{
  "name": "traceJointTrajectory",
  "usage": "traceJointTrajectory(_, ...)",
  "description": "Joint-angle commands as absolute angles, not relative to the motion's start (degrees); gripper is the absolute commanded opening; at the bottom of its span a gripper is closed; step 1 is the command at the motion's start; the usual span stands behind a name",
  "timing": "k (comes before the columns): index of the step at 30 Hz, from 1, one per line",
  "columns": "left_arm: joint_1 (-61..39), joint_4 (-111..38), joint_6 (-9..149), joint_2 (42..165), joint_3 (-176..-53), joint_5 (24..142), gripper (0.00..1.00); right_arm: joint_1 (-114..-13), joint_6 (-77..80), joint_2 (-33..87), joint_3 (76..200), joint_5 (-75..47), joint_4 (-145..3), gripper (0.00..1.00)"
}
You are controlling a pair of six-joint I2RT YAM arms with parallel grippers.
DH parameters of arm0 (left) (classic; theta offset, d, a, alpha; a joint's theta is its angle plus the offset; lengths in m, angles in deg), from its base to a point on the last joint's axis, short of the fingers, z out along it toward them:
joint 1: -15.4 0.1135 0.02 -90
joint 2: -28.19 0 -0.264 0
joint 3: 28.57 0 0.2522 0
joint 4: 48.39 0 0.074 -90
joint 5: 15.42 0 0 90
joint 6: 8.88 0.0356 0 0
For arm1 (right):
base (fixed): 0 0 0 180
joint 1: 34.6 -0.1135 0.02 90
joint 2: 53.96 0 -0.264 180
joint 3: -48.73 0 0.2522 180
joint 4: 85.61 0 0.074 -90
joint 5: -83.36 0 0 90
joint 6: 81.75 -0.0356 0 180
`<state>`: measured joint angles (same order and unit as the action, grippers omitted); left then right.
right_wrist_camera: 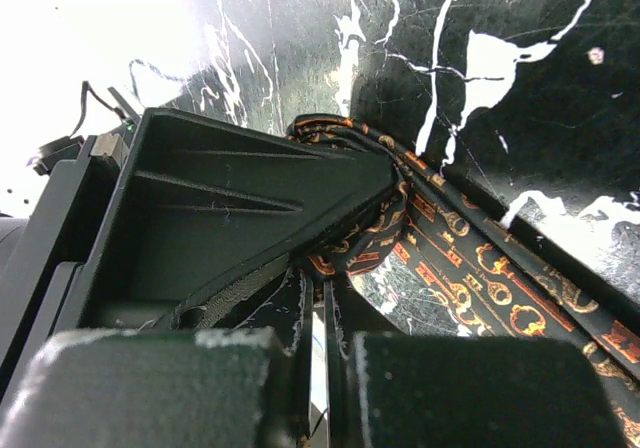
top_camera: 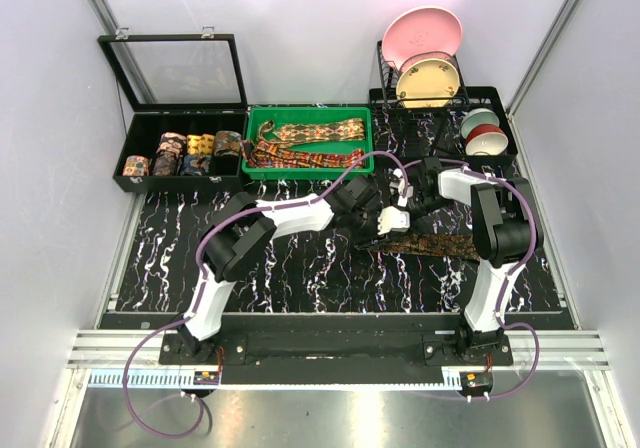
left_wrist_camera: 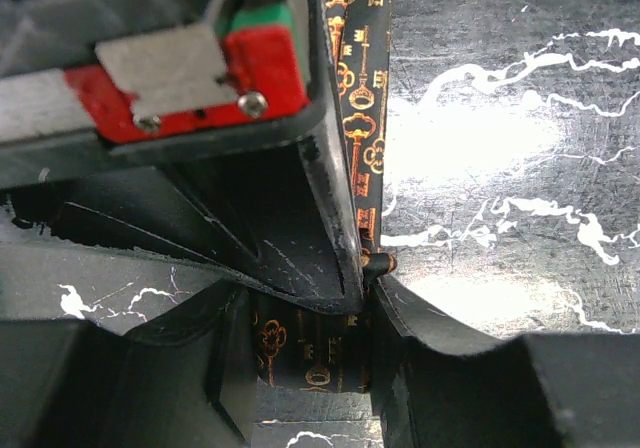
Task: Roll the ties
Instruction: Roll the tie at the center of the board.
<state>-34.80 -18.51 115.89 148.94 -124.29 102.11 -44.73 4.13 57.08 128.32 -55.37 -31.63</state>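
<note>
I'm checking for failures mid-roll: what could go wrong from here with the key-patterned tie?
1. The left gripper and right gripper both pinch the dark tie very close together, so their fingers might collide.
2. The coil at the right fingers looks small and loose; it may spring open if released.
3. The free tail lies slanted and could wind on crooked.

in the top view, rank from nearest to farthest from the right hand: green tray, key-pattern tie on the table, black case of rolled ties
1. key-pattern tie, held in the right hand, mid-table
2. green tray, behind and left of it
3. black case of rolled ties, far back left
</note>
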Motion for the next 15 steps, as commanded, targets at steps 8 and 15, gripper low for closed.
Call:
traceJointTrajectory(8,-33.2,-14.1,113.7,147.1,-115.6,104.5,0.34,-45.0,4.5,59.5,127.5,-45.2,-31.3,0.0)
traceJointTrajectory(15,-32.8,-22.8,114.1,145.4,-116.1,109.9,0.62,-44.3,4.6,60.8,128.8,-43.2,-28.8,0.0)
